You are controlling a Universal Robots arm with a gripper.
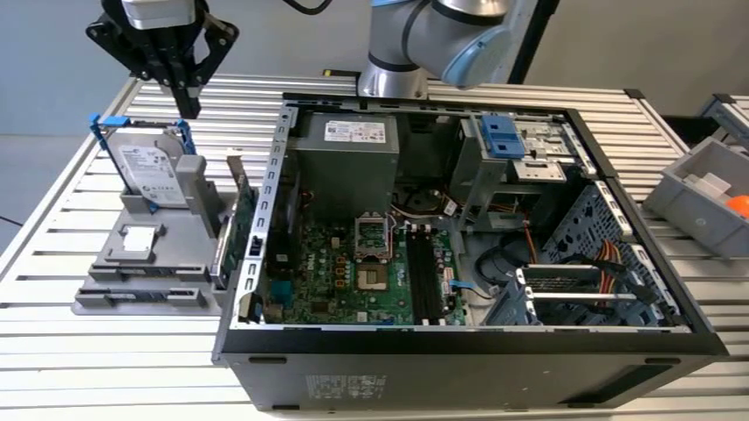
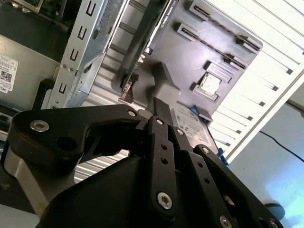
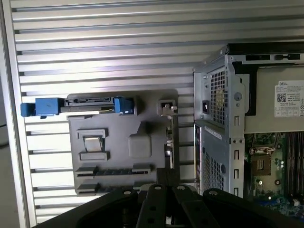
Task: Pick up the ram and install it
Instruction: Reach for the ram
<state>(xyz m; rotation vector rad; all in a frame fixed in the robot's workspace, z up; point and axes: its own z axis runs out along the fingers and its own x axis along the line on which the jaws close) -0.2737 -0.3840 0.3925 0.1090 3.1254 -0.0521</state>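
In the first wrist view, the gripper [image 3: 167, 175] has its jaws together, with no gap to be seen and nothing between them. Below them lies one grey holder [image 3: 142, 114] on the slatted table [image 3: 95, 47]. The ram [image 3: 113, 171], one dark bluish stick as far as I can count, stands on edge in a clip row of the holder, with one end near the fingertips and its length running away from the case. A second clip row sits beside it, partly hidden by the gripper body. Past the ram from the jaws are one square chip [image 3: 92, 144] and one hard drive [image 3: 90, 105] in a blue frame. One green card [image 3: 167, 137] stands on edge straight ahead of the tips, leaving only a narrow lane between it and the case wall [image 3: 218, 118].

In the second wrist view, the gripper [image 2: 160, 105] again shows closed tips, pointing at the holder [image 2: 190, 52]. The case wall [image 2: 90, 42] is close on one side, and bare table [image 2: 266, 95] lies beyond the holder on the other.

In the exterior view, the gripper [image 1: 188, 105] hangs in open air above the upright hard drive [image 1: 153, 171], touching nothing. One open case [image 1: 468, 351] lies to the exterior view's right of the jaws. The ram's end of the holder [image 1: 100, 303] is well below them.
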